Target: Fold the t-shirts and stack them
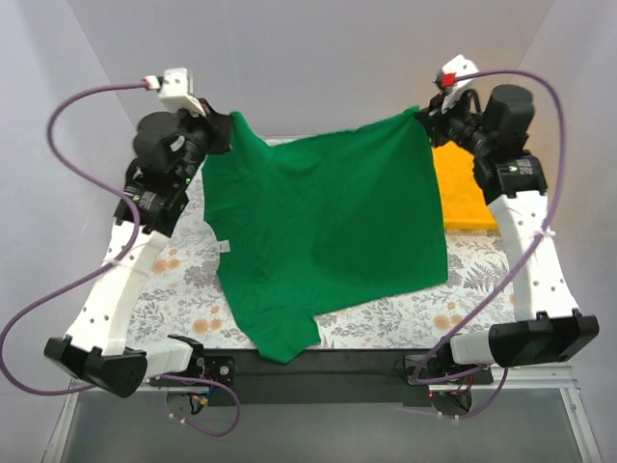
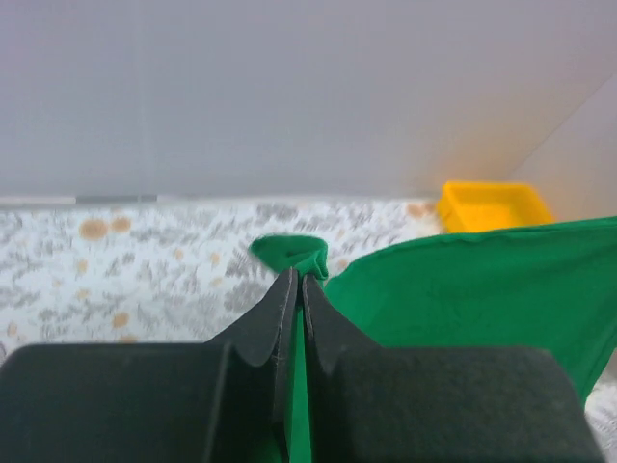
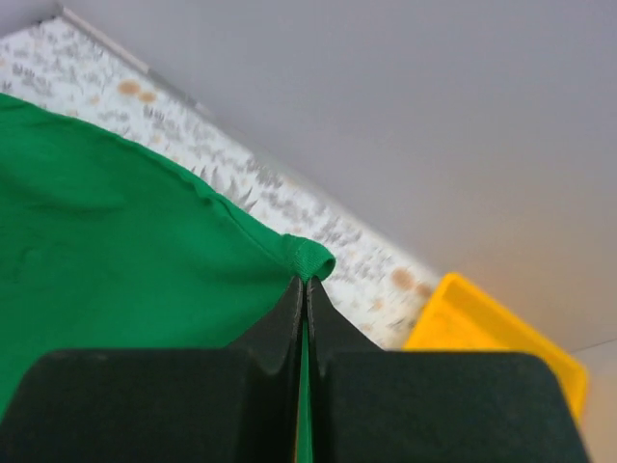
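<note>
- Left claw (image 2: 301, 280): jaws fully closed, a small bunch of green cloth pinched between the tips. It sits above the far-left corner of the tabletop (image 1: 183, 275).
- Right claw (image 3: 305, 282): jaws also fully closed, clamped on a hemmed corner of the same cloth. It sits above the far-right corner.
- T-shirt (image 1: 328, 231): strung between the two claws along the far edge, which is raised. The rest slopes down toward the near edge and hangs in the air above the tabletop.
- One sleeve (image 1: 281, 340) reaches the near edge, left of centre, and looks to hang just over it.
- Key relation: the held edge runs left to right, claw to claw, and the body of the shirt lies on the near side of both claws. Each arm has its own corner, so neither is nearer to the job than the other.
- White label (image 1: 224, 247) is on the shirt's left edge, so the neck is probably toward the left edge of the tabletop and the long axis left to right. That is a judgement; the collar itself is not clear.
- Likely next step: lay the shirt down on the tabletop, with both claws travelling together so the cloth stays taut.
- Yellow tray (image 1: 463, 198): at the far-right corner, just beside the shirt's right edge and partly hidden by it from overhead.
- Count: one t-shirt, one tray, two arms, two claws. No second garment is in view, so there is nothing to stack on yet.
</note>
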You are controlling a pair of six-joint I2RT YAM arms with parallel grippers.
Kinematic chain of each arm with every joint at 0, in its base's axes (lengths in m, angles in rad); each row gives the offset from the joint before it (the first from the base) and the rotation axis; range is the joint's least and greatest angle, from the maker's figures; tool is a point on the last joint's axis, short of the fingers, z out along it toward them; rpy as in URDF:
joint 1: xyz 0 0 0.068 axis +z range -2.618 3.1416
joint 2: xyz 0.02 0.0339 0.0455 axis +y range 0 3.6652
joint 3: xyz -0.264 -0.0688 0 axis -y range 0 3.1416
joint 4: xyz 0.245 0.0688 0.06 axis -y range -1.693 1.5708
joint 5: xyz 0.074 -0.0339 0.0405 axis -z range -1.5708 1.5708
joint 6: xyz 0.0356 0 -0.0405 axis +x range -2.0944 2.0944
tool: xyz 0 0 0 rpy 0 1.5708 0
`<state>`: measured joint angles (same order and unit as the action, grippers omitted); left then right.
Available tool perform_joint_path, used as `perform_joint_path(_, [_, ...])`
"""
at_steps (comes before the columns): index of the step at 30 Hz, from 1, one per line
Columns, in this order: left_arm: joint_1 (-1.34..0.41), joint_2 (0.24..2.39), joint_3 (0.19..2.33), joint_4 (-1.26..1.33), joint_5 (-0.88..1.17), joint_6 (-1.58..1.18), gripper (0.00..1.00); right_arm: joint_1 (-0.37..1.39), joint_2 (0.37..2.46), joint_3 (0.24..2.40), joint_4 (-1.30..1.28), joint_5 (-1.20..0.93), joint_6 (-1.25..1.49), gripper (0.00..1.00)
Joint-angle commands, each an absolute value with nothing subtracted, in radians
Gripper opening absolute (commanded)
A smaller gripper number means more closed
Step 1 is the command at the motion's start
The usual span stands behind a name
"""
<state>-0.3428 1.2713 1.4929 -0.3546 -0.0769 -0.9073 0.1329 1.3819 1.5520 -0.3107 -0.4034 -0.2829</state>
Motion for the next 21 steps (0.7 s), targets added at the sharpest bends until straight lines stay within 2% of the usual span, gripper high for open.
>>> perform_joint_path(1, [-0.344, 1.163, 1.633, -0.31, -0.061, -0.926, 0.0, 0.126, 1.31, 1.734, -0.417, -0.394, -0.336, 0.01])
perform_joint_path(2, [-0.344, 1.151, 1.658, -0.304, -0.057, -0.93, 0.0, 0.126, 1.304, 1.847, -0.451, -0.388, -0.348, 0.01])
perform_joint_path(9, [-0.344, 1.077, 1.907, -0.239, -0.048, -0.968, 0.0, 0.072, 1.198, 2.127, -0.471, -0.356, -0.37, 0.01])
perform_joint_path(16, [-0.344, 1.012, 2.003, -0.153, -0.043, -1.0, 0.0, 0.011, 1.131, 2.282, -0.426, -0.367, -0.333, 0.01])
perform_joint_path(21, [-0.344, 1.014, 1.993, -0.149, -0.067, -0.983, 0.0, -0.026, 1.135, 2.286, -0.417, -0.344, -0.336, 0.01])
